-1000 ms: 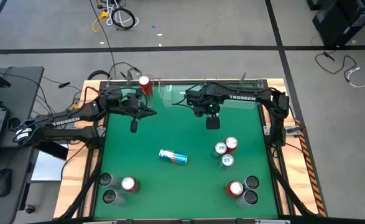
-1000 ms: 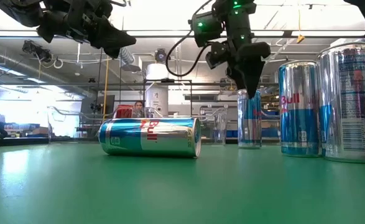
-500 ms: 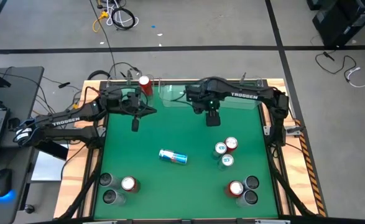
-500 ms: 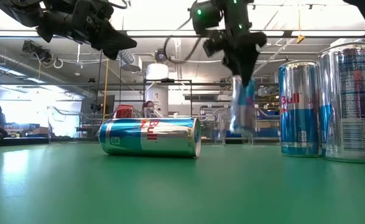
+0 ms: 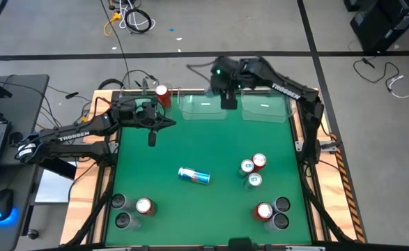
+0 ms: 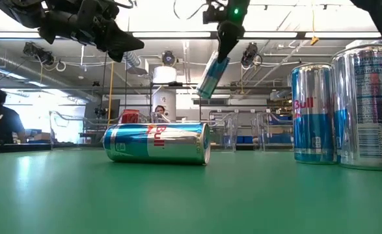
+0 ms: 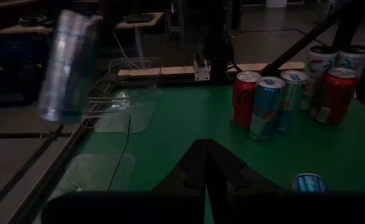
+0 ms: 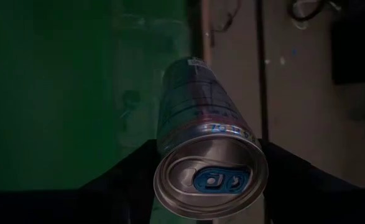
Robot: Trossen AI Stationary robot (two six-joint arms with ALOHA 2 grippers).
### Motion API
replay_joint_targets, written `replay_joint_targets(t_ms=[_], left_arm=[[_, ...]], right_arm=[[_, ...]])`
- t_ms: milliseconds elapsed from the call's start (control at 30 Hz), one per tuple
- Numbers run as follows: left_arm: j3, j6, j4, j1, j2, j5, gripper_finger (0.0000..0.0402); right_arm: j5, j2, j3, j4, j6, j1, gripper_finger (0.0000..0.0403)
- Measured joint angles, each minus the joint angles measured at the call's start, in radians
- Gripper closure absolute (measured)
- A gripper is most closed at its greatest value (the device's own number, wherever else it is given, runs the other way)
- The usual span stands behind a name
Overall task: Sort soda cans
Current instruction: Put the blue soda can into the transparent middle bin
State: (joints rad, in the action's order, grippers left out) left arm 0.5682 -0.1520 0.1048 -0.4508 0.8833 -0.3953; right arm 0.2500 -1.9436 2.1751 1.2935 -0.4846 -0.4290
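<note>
From above, we see our right gripper (image 5: 228, 97) now raised over the clear bins (image 5: 204, 107) at the far edge of the green counter (image 5: 190, 150); a second ago it hung lower, over the open green nearer the middle. Our left gripper (image 5: 150, 138) hovers over the counter's left part where it was, jaws clenched on nothing. A red can (image 5: 164, 95) stands at the far edge inside the leftmost bin. One blue can lies on its side (image 5: 194, 176) near the middle, and the rest stand in three clusters: front left (image 5: 134, 210), right of centre (image 5: 253, 169), and front right (image 5: 273, 211).

At counter height, we see the right jaws grasping a blue-and-white can (image 6: 207, 75), tilted and well clear of the counter; a second ago this can stood upright on the surface beneath the gripper.

Our left wrist camera catches the lifted can (image 7: 68, 65) in the air above a bin.

Our right wrist camera looks onto that can's silvery top (image 8: 210, 179), held between the dark fingers (image 8: 123, 180).
</note>
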Motion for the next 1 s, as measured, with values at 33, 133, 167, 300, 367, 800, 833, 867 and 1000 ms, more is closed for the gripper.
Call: replay_joint_targets(t_ms=[33,133,167,300,367,800,833,867,1000], left_arm=[[0.000,0.000,0.000,-0.001,0.000,0.000,0.0394],[0.000,0.000,0.003,-0.001,0.000,0.000,0.0394],[0.000,0.000,0.003,-0.003,0.000,0.003,0.0394],[0.000,0.003,0.007,-0.011,0.000,0.005,0.0394],[0.000,0.007,0.006,-0.013,0.000,0.005,0.0394],[0.000,0.013,-0.020,-0.013,0.000,0.004,0.0394],[0.000,0.013,-0.021,-0.013,0.000,0.004,0.0394],[0.000,0.013,-0.022,-0.013,0.000,0.004,0.0394],[0.000,0.013,-0.023,-0.013,0.000,0.004,0.0394]], right_arm=[[-0.010,-0.005,-0.001,-0.007,-0.011,-0.022,0.0179],[-0.036,-0.035,-0.002,-0.001,-0.026,-0.078,0.0179],[-0.041,-0.047,-0.002,0.001,-0.032,-0.094,0.0179],[-0.070,-0.094,-0.002,0.000,-0.049,-0.145,0.0179],[-0.092,-0.118,-0.002,-0.001,-0.051,-0.164,0.0179],[-0.066,-0.253,-0.002,0.022,-0.095,-0.201,0.0179],[-0.064,-0.264,-0.002,0.022,-0.096,-0.203,0.0179],[-0.064,-0.271,-0.002,0.023,-0.097,-0.205,0.0179],[-0.061,-0.293,-0.002,0.022,-0.100,-0.210,0.0179]])
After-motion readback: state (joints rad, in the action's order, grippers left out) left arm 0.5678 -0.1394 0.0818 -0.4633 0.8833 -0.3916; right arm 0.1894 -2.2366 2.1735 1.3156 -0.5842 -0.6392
